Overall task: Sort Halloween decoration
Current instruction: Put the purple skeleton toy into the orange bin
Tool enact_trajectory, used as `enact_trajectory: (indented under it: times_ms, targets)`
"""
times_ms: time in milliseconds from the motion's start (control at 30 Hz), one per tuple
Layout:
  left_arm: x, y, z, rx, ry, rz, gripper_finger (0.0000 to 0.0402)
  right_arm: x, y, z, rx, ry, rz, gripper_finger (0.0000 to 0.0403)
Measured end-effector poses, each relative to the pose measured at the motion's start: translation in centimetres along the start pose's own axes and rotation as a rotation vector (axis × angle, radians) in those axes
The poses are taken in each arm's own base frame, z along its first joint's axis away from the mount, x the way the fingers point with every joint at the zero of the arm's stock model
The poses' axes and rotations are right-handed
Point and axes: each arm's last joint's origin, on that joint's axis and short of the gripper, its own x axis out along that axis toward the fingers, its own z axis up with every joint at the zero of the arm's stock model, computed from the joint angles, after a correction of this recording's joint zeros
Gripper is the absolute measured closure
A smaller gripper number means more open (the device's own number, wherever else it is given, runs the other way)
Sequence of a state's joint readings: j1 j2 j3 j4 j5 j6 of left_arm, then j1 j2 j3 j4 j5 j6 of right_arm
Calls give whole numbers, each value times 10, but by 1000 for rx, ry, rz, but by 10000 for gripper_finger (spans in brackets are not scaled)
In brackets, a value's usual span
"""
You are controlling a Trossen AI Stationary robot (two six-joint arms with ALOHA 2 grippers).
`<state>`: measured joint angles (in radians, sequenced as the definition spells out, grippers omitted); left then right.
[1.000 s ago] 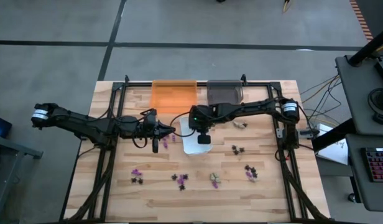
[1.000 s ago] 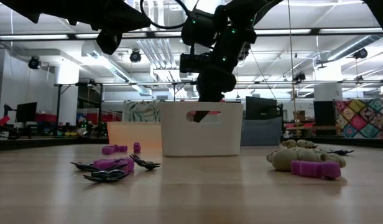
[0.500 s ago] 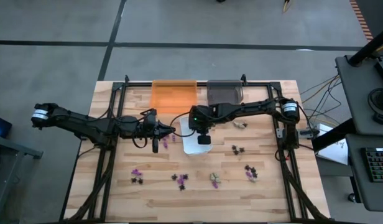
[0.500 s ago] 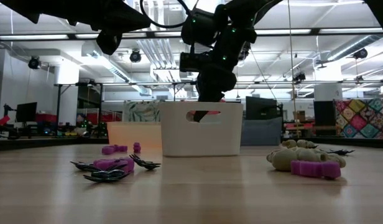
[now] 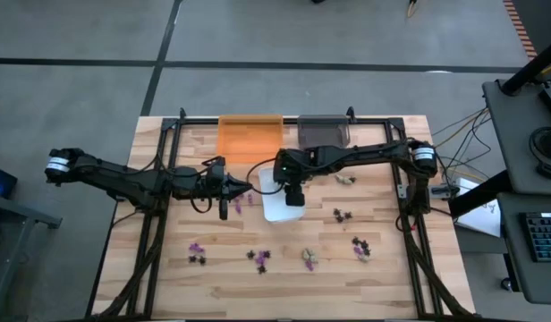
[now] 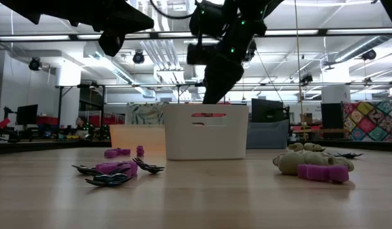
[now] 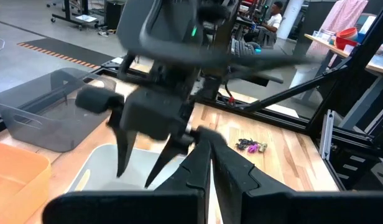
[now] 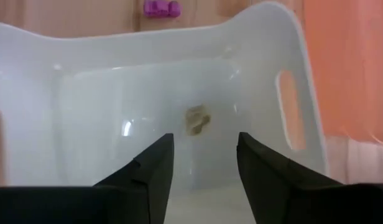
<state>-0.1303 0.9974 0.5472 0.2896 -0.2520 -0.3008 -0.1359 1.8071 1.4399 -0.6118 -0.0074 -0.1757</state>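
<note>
With its fingers parted above the white tray [image 8: 73, 112], the right gripper [image 8: 201, 163] is hovering over a pale beige piece [image 8: 196, 119]; lifting straight clears the rim; left gripper [image 5: 244, 189] is waiting clenched.

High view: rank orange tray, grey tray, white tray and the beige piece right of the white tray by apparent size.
1. Orange tray, largest.
2. Grey tray and white tray: unsure, since the right arm covers much of the white tray.
3. Beige piece, far the smallest.
</note>
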Motion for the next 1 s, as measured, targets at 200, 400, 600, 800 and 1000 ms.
enact_trajectory:
  times_ms: [200, 400, 600, 800, 1000]
  targets:
    - [0, 0, 0, -28, 1, 0, 402, -38, 7, -3, 68, -8, 109, 256]
    - [0, 1, -3, -129, 33, 3, 402, -69, 32, -15, 65, -45, 181, 276]
    - [-2, 1, -17, -299, 188, -7, 402, -98, 61, -36, 94, -102, 227, 290]
    - [-4, -3, -27, -424, 277, 25, 402, -117, 81, -57, 74, -189, 273, 300]
    - [2, -11, -49, -549, 409, 71, 402, -128, 86, -87, 149, -202, 297, 312]
